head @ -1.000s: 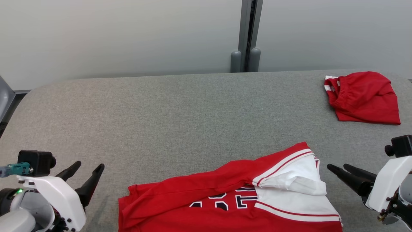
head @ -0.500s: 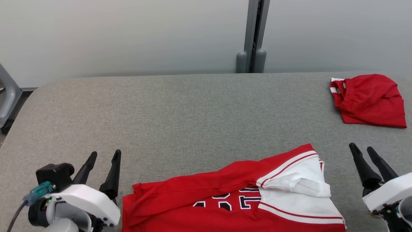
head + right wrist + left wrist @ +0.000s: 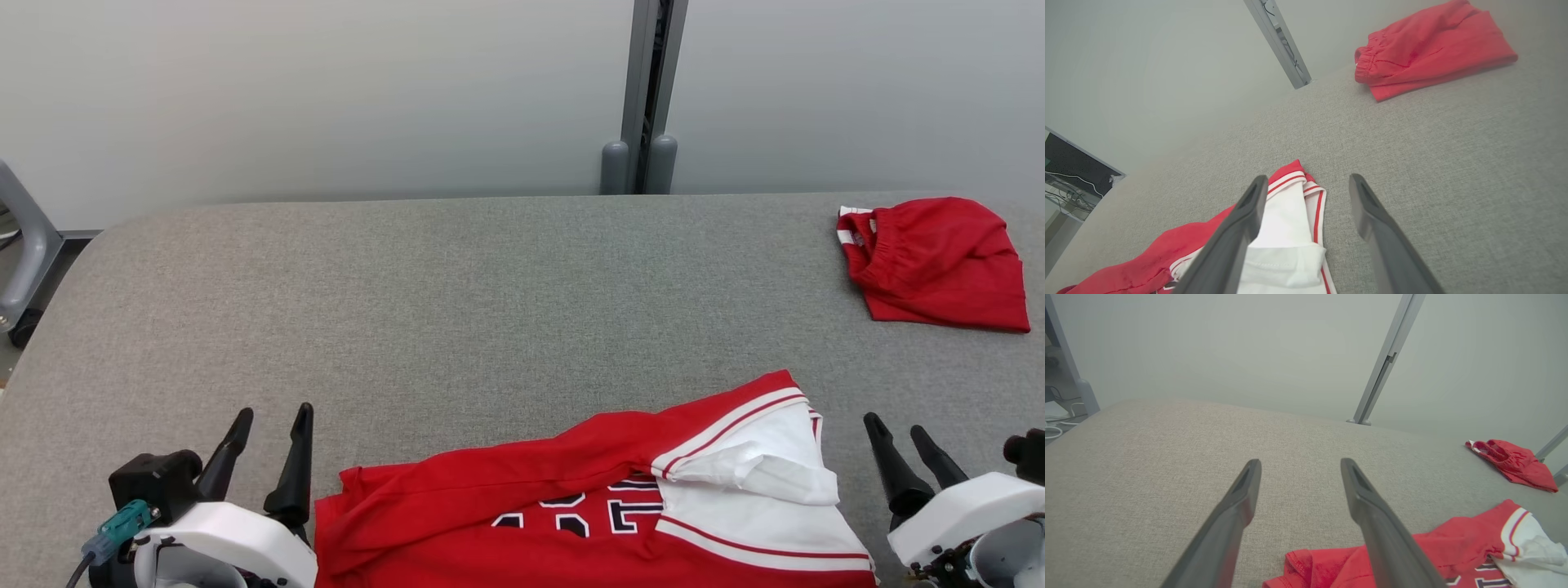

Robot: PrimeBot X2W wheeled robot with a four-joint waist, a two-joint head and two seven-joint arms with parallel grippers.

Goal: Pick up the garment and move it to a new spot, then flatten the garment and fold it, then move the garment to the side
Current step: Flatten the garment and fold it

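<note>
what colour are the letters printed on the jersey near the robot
Dark navy with white outlines on the red jersey; the head view shows the letters best.

Navy block letters [image 3: 622, 513] on the red garment [image 3: 490, 482] are partly covered, so none reads clearly.

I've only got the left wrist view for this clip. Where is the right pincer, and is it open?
Observer: The right pincer is open, right of the jersey's white panel, apart from it.
Operator: Does the left pincer touch the jersey?
Observer: No; the head view shows it left of the red edge, bare table between.
Operator: Anything beyond the table?
Observer: The right wrist view shows a dark panel at that view's left edge.
</note>
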